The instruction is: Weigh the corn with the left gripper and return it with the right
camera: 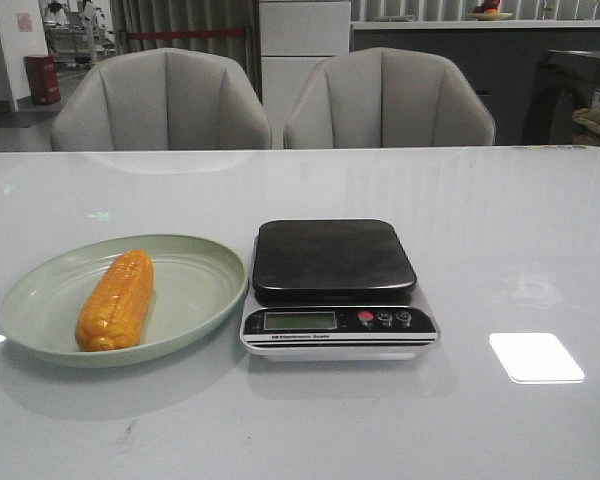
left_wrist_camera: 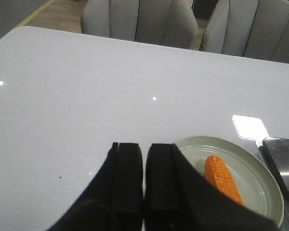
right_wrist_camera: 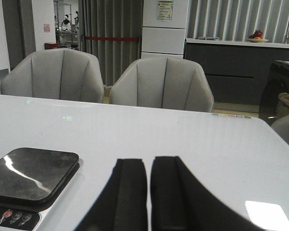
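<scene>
left gripper [left_wrist_camera: 144, 180] fingers nearly together, right gripper [right_wrist_camera: 148, 192] likewise — both empty

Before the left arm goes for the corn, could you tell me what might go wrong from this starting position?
1. The corn is a rounded cob lying loose in the green plate, so it may roll or slip when pinched.
2. The plate nearly touches the kitchen scale; a push could bump the scale.
3. The left gripper has its fingers almost together beside the plate, so it must open before descending or it will knock the cob.
</scene>
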